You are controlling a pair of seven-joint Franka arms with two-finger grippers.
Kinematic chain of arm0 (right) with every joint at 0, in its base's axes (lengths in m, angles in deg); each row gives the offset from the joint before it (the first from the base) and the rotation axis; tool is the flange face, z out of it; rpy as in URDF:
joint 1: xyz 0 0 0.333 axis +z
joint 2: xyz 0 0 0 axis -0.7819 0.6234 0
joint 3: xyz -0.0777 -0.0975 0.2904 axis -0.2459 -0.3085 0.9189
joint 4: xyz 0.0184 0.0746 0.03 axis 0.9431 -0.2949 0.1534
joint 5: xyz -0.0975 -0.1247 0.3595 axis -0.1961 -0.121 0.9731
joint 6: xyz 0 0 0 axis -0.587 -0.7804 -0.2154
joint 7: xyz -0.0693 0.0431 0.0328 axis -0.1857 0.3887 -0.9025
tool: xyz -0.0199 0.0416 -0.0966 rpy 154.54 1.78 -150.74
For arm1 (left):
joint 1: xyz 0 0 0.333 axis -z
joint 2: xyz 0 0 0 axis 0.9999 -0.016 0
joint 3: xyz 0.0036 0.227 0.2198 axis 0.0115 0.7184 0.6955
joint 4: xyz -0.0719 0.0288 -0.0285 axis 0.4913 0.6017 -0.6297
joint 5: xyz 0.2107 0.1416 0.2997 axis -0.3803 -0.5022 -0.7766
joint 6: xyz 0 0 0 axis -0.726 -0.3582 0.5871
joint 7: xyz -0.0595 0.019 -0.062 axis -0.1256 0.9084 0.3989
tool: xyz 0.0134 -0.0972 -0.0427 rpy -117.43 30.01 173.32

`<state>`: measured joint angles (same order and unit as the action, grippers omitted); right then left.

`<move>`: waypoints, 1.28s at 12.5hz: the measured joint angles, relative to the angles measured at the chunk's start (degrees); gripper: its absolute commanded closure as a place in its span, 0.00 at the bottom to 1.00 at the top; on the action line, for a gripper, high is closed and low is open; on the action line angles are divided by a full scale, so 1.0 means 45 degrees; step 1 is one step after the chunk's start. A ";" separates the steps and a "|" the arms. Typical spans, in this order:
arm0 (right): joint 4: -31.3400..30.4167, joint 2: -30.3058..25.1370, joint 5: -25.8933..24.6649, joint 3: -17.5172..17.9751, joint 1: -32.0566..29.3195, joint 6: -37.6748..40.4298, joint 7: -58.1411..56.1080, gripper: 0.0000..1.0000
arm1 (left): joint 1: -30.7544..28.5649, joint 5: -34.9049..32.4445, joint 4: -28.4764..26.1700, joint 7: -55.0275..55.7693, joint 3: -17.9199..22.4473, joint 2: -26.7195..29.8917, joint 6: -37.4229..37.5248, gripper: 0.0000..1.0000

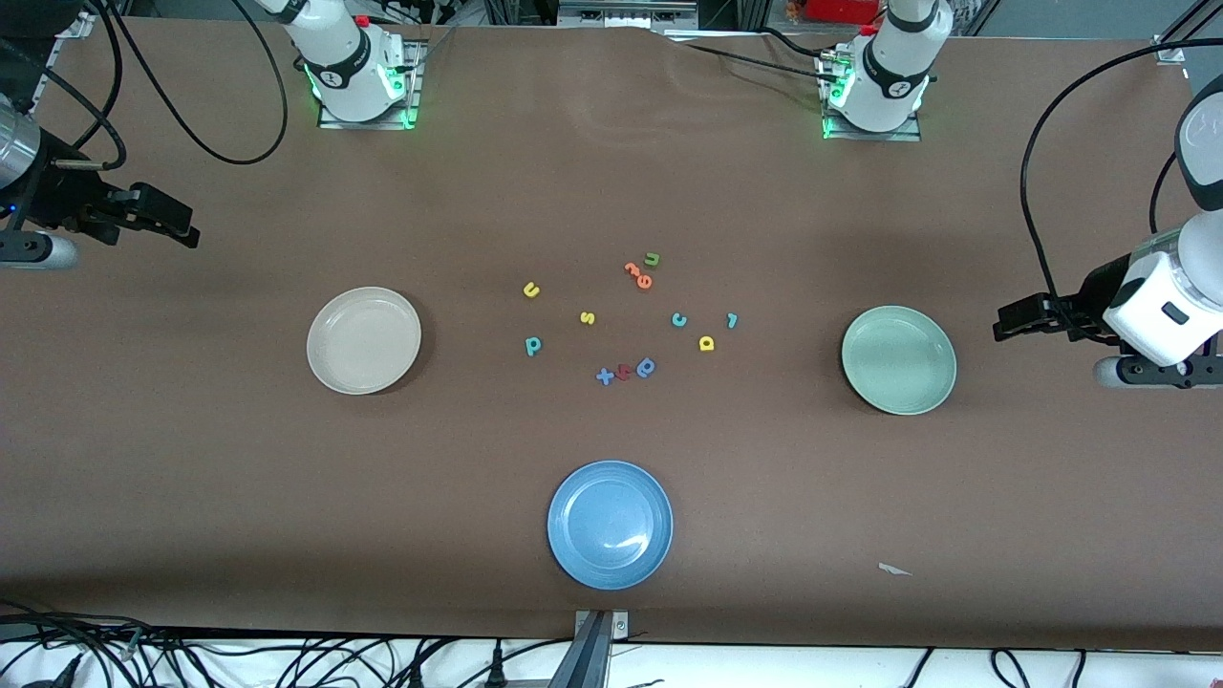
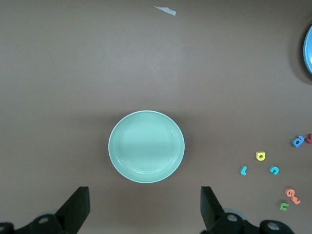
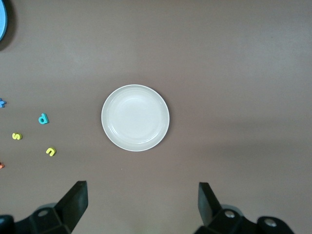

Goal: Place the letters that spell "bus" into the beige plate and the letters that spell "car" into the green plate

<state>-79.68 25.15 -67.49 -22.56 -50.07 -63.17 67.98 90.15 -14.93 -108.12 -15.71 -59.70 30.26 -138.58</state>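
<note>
The beige plate (image 1: 363, 340) (image 3: 135, 118) lies toward the right arm's end and the green plate (image 1: 898, 359) (image 2: 146, 146) toward the left arm's end; nothing lies in either. Between them lie the yellow u (image 1: 531, 290), yellow s (image 1: 588, 318), teal b (image 1: 532, 346), teal c (image 1: 679, 320), teal r (image 1: 732, 320) and yellow a (image 1: 706, 343). My right gripper (image 1: 183, 225) (image 3: 142, 202) hangs open beside the beige plate. My left gripper (image 1: 1005, 321) (image 2: 145, 204) hangs open beside the green plate. Neither holds anything.
A blue plate (image 1: 610, 524) sits nearer the front camera than the letters. Among the letters also lie a blue a (image 1: 646, 367), a red letter (image 1: 623, 372), a blue x (image 1: 605, 376), orange letters (image 1: 637, 275) and a green u (image 1: 653, 259). A paper scrap (image 1: 894, 569) lies near the front edge.
</note>
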 measured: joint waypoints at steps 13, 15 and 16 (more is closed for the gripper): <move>0.0015 0.0000 -0.0048 0.0059 0.0336 0.0189 -0.0027 0.00 | -0.0224 0.0000 -0.0183 0.0001 0.0001 -0.0153 0.0033 0.00; 0.0023 0.0006 -0.0550 0.0098 0.1285 0.0286 0.0068 0.00 | -0.0279 0.0000 -0.0271 0.0006 0.0003 -0.0251 0.0033 0.00; 0.0023 0.0036 -0.0727 0.0111 0.1850 0.0288 0.0440 0.00 | -0.0315 0.0000 -0.0273 0.0006 0.0005 -0.0314 0.0033 0.00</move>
<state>-79.57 25.32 -70.77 -22.06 -41.74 -61.88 69.96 88.74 -14.93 -109.35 -15.68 -59.68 28.85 -138.43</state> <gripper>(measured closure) 0.000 0.000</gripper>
